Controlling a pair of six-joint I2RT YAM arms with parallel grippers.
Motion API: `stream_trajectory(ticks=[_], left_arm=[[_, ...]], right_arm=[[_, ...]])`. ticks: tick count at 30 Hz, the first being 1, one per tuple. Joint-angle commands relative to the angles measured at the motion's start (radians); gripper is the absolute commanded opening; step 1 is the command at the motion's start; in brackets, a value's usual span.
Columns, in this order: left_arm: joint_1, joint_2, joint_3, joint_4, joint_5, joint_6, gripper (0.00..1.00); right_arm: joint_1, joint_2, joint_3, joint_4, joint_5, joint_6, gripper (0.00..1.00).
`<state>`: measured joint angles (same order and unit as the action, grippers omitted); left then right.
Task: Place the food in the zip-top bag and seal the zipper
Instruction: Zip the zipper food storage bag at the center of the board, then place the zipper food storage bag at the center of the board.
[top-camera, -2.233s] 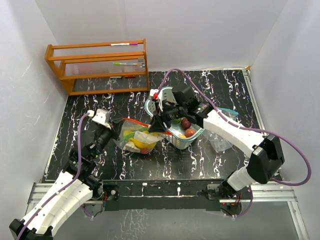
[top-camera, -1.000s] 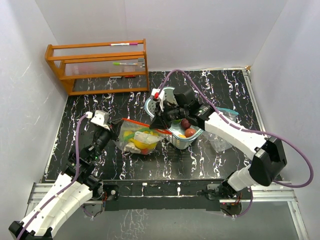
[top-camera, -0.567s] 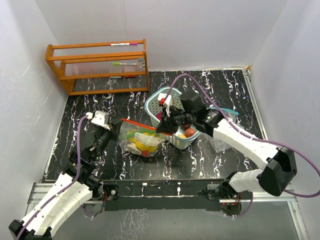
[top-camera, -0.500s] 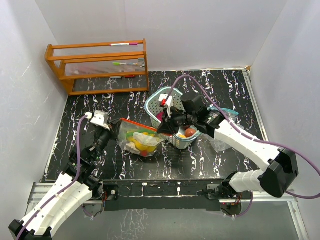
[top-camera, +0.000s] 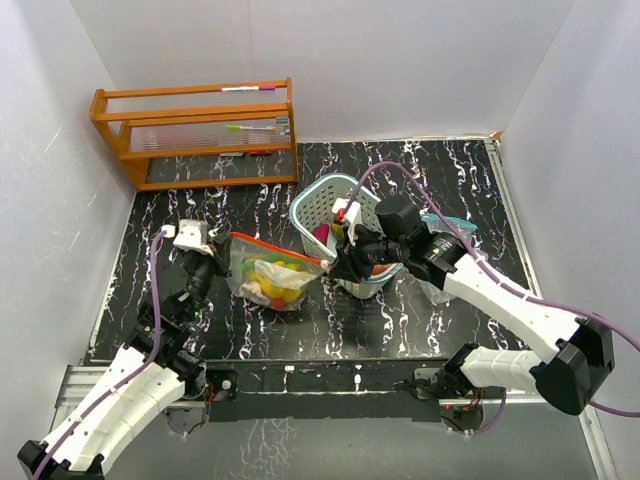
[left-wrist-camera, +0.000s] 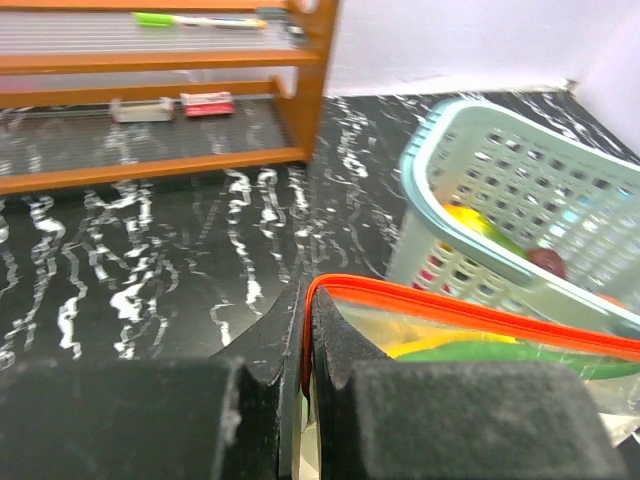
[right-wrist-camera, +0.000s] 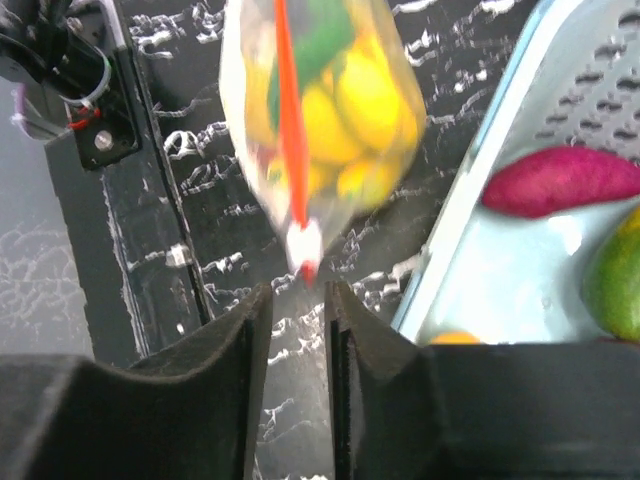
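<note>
The left gripper is pinched tight on the near end of the orange zipper, which anchors the zip-top bag and holds its top edge up off the table so the strip runs taut. The right gripper sits at the zipper's other end, fingers a little apart with nothing between them; the white slider tip hangs just past them. Yellow bananas and the green pepper are inside the bag, and the zipper looks drawn into one closed line (likely sealed, though blur hides detail). A mango and an orange round fruit lie in the teal basket beside the bag, but the packing seems finished
</note>
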<state>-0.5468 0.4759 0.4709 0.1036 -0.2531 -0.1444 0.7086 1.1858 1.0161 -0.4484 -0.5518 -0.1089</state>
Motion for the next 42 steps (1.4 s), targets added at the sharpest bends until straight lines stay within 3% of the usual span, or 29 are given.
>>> stream_trajectory(ticks=[1, 5, 7, 8, 15, 19, 23, 25, 29, 30, 36, 42], left_arm=[[0.025, -0.014, 0.031, 0.074, -0.152, 0.007, 0.00], [0.025, -0.001, 0.050, 0.074, -0.155, 0.016, 0.00], [0.026, 0.005, 0.059, 0.073, -0.188, 0.026, 0.00], [0.026, 0.007, 0.063, 0.075, -0.216, 0.031, 0.00], [0.027, 0.129, 0.165, 0.173, -0.533, 0.191, 0.00], [0.029, 0.196, 0.222, 0.275, -0.626, 0.329, 0.00], [0.064, 0.281, 0.250, 0.262, -0.681, 0.318, 0.00], [0.112, 0.334, 0.262, 0.176, -0.661, 0.221, 0.26], [0.194, 0.373, 0.289, 0.031, -0.559, 0.037, 0.91], [0.196, 0.372, 0.284, 0.036, -0.555, 0.031, 0.97], [0.197, 0.327, 0.293, 0.039, -0.462, 0.021, 0.97], [0.197, 0.216, 0.299, 0.095, -0.049, -0.001, 0.97]], right_arm=[[-0.008, -0.033, -0.011, -0.070, 0.080, 0.039, 0.40], [-0.008, -0.043, 0.032, 0.001, 0.176, 0.114, 0.71], [-0.008, -0.065, 0.051, 0.053, 0.223, 0.153, 0.95], [-0.008, -0.078, 0.055, 0.076, 0.246, 0.171, 0.98], [-0.008, -0.106, 0.074, 0.115, 0.346, 0.218, 0.98], [-0.008, -0.097, 0.068, 0.096, 0.412, 0.240, 0.98], [-0.025, -0.108, 0.061, 0.059, 0.597, 0.320, 0.98], [-0.050, -0.122, 0.055, 0.048, 0.653, 0.359, 0.98], [-0.094, -0.148, 0.039, 0.039, 0.651, 0.403, 0.98], [-0.102, -0.150, 0.038, 0.031, 0.657, 0.414, 0.98], [-0.191, -0.167, 0.034, -0.051, 0.810, 0.545, 0.99], [-0.426, -0.152, -0.028, -0.094, 0.788, 0.627, 0.98]])
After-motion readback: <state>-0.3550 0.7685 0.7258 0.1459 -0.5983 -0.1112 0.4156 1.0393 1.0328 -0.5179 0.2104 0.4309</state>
